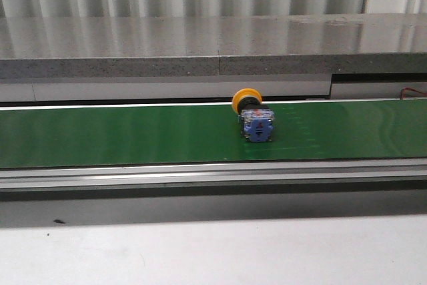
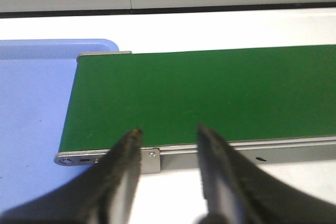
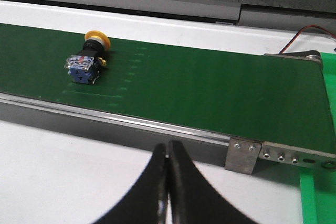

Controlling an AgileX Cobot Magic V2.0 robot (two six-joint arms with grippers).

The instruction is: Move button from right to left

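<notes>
The button (image 1: 253, 117) lies on its side on the green conveyor belt (image 1: 133, 135), yellow cap toward the back and blue-grey block toward the front. It also shows in the right wrist view (image 3: 86, 62), far from my right gripper (image 3: 167, 153), which is shut and empty over the white table in front of the belt. My left gripper (image 2: 168, 132) is open and empty at the front edge of the belt's left end (image 2: 157, 98). The button is out of sight in the left wrist view. Neither gripper shows in the front view.
A blue tray (image 2: 31, 108) sits just past the belt's left end. A green tray edge (image 3: 317, 203) lies by the belt's right end, near a metal bracket (image 3: 242, 156). A grey stone ledge (image 1: 213, 45) runs behind the belt. The white table (image 1: 213, 255) lies in front.
</notes>
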